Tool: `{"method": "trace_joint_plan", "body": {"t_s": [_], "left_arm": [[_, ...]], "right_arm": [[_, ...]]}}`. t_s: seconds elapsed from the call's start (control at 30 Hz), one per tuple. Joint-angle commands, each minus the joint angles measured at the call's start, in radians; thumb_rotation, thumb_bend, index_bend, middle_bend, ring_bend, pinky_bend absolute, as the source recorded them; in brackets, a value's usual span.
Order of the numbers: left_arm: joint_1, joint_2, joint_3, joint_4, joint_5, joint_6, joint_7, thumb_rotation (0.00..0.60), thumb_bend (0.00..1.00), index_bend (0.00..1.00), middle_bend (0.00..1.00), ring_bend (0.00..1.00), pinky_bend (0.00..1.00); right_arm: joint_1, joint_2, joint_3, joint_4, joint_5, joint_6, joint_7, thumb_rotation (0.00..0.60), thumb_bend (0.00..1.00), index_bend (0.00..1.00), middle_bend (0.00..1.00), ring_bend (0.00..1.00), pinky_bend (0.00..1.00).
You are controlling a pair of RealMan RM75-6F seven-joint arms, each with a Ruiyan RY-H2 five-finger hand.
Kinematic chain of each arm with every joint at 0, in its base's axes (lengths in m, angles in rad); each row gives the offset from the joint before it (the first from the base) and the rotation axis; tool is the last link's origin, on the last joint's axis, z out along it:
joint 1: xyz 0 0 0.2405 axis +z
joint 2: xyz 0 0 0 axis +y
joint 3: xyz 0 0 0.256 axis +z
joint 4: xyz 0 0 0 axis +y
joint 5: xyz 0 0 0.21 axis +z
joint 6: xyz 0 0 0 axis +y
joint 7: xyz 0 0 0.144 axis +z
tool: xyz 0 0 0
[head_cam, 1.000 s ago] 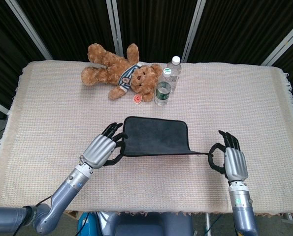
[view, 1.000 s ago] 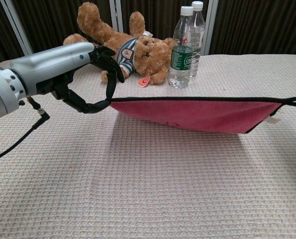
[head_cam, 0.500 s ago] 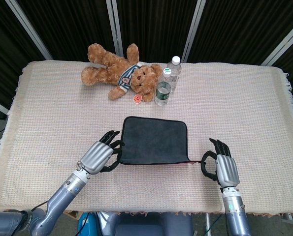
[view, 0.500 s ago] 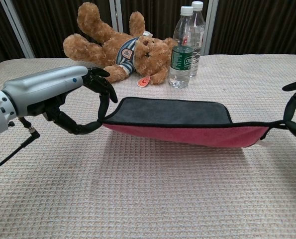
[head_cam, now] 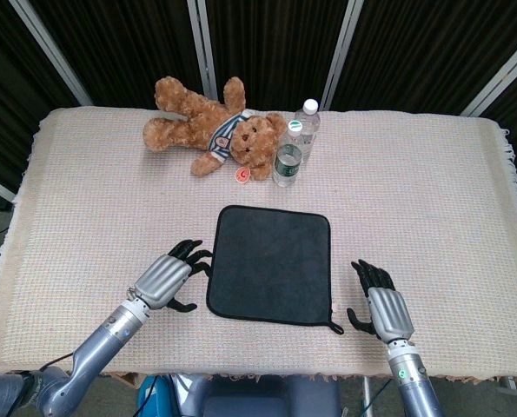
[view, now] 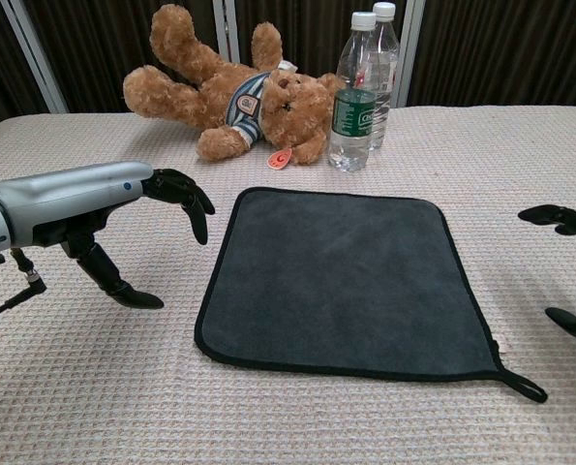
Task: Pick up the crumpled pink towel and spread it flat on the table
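Note:
The towel (head_cam: 271,262) (view: 341,281) lies spread flat near the table's front middle, dark grey side up with a black hem; its pink side is hidden underneath. A small hanging loop sticks out at its front right corner. My left hand (head_cam: 167,279) (view: 70,208) hovers just left of the towel's left edge, fingers apart, holding nothing. My right hand (head_cam: 382,307) (view: 563,266) is to the right of the towel's front right corner, fingers spread and empty; the chest view shows only its fingertips at the frame edge.
A brown teddy bear (head_cam: 210,128) (view: 229,92) lies at the back of the table behind the towel. Two water bottles (head_cam: 293,146) (view: 357,87) stand right of the bear. A woven cream cloth (head_cam: 432,200) covers the table.
The towel, stretched in the air between both hands before, now lies flat on the table. Both hands let go of its front corners and drew back toward the front edge.

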Motion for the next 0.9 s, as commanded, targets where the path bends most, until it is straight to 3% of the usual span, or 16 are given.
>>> {"method": "trace_joint_plan", "body": {"t_s": [0.03, 0.2, 0.4, 0.53, 0.67, 0.9], "left_arm": [[0.019, 0.033, 0.008, -0.036, 0.015, 0.011, -0.013, 0.600, 0.14, 0.32, 0.13, 0.00, 0.00], [0.069, 0.081, 0.013, -0.055, 0.033, 0.074, -0.032, 0.600, 0.14, 0.29, 0.11, 0.00, 0.00], [0.189, 0.165, 0.058, -0.080, 0.099, 0.242, -0.017, 0.600, 0.14, 0.22, 0.07, 0.00, 0.00], [0.277, 0.226, 0.102, -0.091, 0.122, 0.348, 0.047, 0.600, 0.09, 0.12, 0.01, 0.00, 0.00], [0.375, 0.274, 0.124, -0.100, 0.139, 0.481, 0.086, 0.600, 0.05, 0.09, 0.00, 0.00, 0.00], [0.500, 0.339, 0.152, -0.034, 0.144, 0.596, 0.031, 0.600, 0.03, 0.05, 0.00, 0.00, 0.00]], "right_arm": [[-0.012, 0.010, -0.010, -0.010, -0.024, 0.009, 0.001, 0.600, 0.38, 0.00, 0.00, 0.00, 0.00], [-0.043, 0.043, -0.022, 0.000, -0.098, 0.052, 0.043, 0.600, 0.38, 0.00, 0.00, 0.00, 0.00], [-0.070, 0.131, -0.023, 0.068, -0.169, 0.093, 0.092, 0.600, 0.38, 0.00, 0.00, 0.00, 0.00], [-0.088, 0.168, -0.013, 0.130, -0.192, 0.121, 0.118, 0.600, 0.32, 0.00, 0.00, 0.00, 0.00], [-0.107, 0.193, -0.016, 0.188, -0.205, 0.128, 0.149, 0.600, 0.25, 0.00, 0.00, 0.00, 0.00], [-0.149, 0.238, -0.009, 0.223, -0.224, 0.170, 0.226, 0.600, 0.21, 0.00, 0.00, 0.00, 0.00]]}}
